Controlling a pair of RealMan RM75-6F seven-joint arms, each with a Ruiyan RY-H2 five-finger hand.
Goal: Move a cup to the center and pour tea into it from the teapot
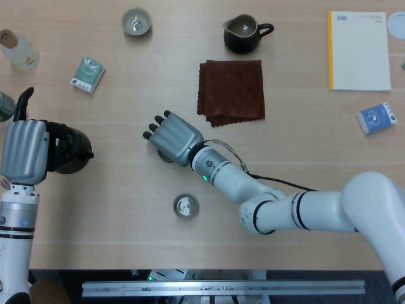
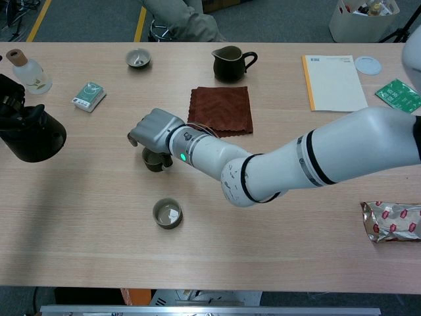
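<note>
Your right hand (image 2: 156, 129) hovers over the dark cup (image 2: 155, 160) at frame centre, fingers loosened, gripping nothing. Lift clear without tipping it. Your left hand (image 1: 25, 149) grasps the black teapot (image 1: 68, 148) at left edge; bring it over slowly.

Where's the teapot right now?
The black teapot sits at the table's left edge in both views, held by the left robot hand, below the small green box and well left of the right robot hand.
</note>
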